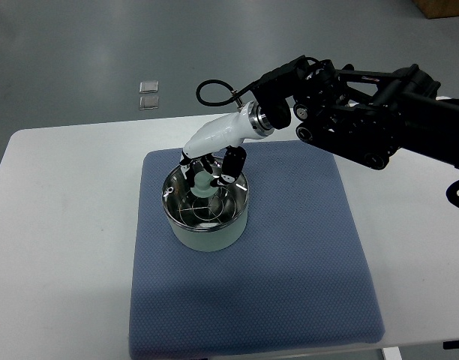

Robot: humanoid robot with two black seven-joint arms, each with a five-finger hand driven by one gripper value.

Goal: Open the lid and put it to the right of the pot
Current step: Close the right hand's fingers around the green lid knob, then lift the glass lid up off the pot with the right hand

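A white desk [57, 225] is seen from steeply above, with grey floor beyond its far edge. A blue-grey textured mat [289, 285] is spread over the middle of the desk, and a pale green pot [207, 236] with a shiny metal rim is set on the mat's far left part. The pot is covered by a glass lid [214, 208], through which reflections of the interior can be made out; the lid is seated flat on the rim and is topped by a pale green knob [203, 185] at its centre.

The right arm [364, 120], black and jointed, is brought in from the picture's right edge and is extended across the far side of the mat. Its white-shelled right hand [208, 166] is angled downward over the pot. The dark-tipped fingers [229, 169] are curled down around the knob, with digits seen on either side of it and touching it, so the knob is taken to be pinched between them. Whether the lid has been raised off the rim at all cannot be told. A black cable [211, 90] is looped above the wrist.

The mat to the right of the pot is bare. On the floor beyond the desk, two small clear square items [148, 95] are laid one just behind the other. The left arm is not shown
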